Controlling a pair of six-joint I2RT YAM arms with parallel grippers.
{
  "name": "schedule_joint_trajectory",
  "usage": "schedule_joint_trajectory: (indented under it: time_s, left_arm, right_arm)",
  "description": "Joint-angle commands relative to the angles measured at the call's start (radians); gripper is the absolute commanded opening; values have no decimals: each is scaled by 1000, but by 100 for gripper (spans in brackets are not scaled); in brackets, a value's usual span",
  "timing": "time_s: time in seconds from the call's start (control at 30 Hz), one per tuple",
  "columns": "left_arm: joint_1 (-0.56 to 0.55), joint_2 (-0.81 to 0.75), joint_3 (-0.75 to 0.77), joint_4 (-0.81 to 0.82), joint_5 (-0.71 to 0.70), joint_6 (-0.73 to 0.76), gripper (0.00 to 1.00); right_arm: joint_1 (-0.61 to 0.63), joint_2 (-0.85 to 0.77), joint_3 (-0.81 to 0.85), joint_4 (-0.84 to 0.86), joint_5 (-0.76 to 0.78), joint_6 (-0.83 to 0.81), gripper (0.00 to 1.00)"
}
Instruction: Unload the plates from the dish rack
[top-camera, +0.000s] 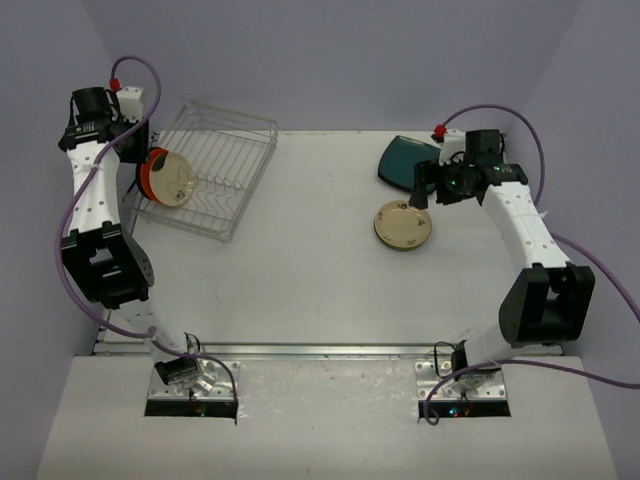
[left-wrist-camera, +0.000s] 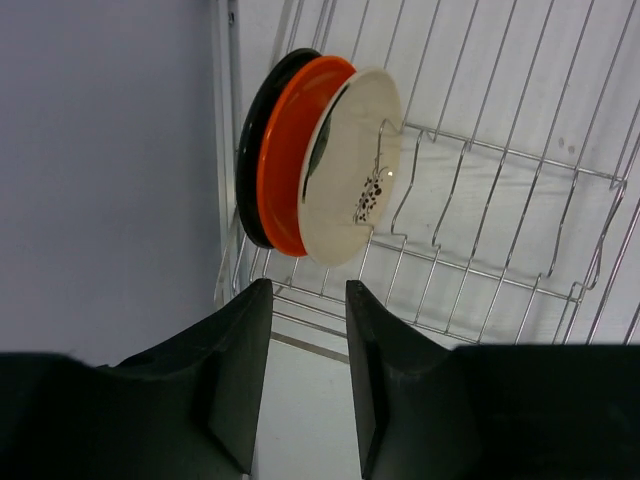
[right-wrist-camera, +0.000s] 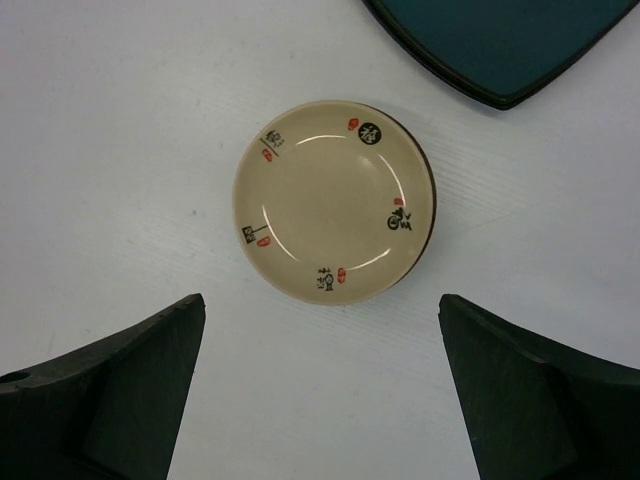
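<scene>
Lavender walls hem the white bench on its left, far and right sides. The dish rack sits in the far-left corner with its left rim close to the wall, so there is little room on that side. Three plates stand on edge at the rack's left end, packed face to face. A black plate is nearest the rim, an orange-red plate leans against it, and the racked cream plate faces the prongs of the rest of the rack. The left end effector hangs just off the rack's rim in line with those plates, its jaws a narrow gap apart and holding nothing. Across a broad stretch of open bench, on the right, the loose cream plate lies flat. The dark teal plate lies flat just beyond it, near but apart. The right end effector hovers over the loose cream plate, jaws spread wide and gripping nothing.
</scene>
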Motion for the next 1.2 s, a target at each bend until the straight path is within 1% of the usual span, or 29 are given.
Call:
schedule_joint_trajectory:
  time_s: [0.0,0.03,0.23,0.33,0.43,0.57,0.67,0.77,0.83,0.9,1.03,1.17]
  left_arm:
    - [-12,48,52,-15,29,136,27]
    - [-10,52,50,-10,31,149,25]
    - [-13,117,79,4,15,170,21]
    - [-10,171,130,-7,20,177,17]
    - [-10,208,174,-24,23,177,17]
    - [-12,255,191,-27,23,177,18]
    - [-11,276,182,-10,14,172,22]
    - [-11,293,179,5,-2,164,28]
    - [-11,302,180,11,-7,162,28]
    - [-12,312,181,11,-4,162,26]
    - [-12,317,166,17,9,162,17]
    - [-12,294,145,35,10,162,10]
  right_arm:
    - [86,-40,-37,46,81,-43,99]
    - [89,-44,-37,45,77,-40,99]
    - [93,-43,-36,35,66,-21,99]
    - [93,-51,-50,46,66,-21,99]
    - [94,-52,-57,48,69,-25,99]
    - [95,-48,-58,50,66,-26,99]
    - [94,-43,-55,46,53,-21,99]
    - [94,-41,-51,43,49,-19,99]
    - [94,-39,-49,41,46,-18,99]
    - [94,-38,-46,40,43,-17,99]
    - [94,-35,-39,36,33,-16,99]
    - [94,-36,-39,37,29,-14,99]
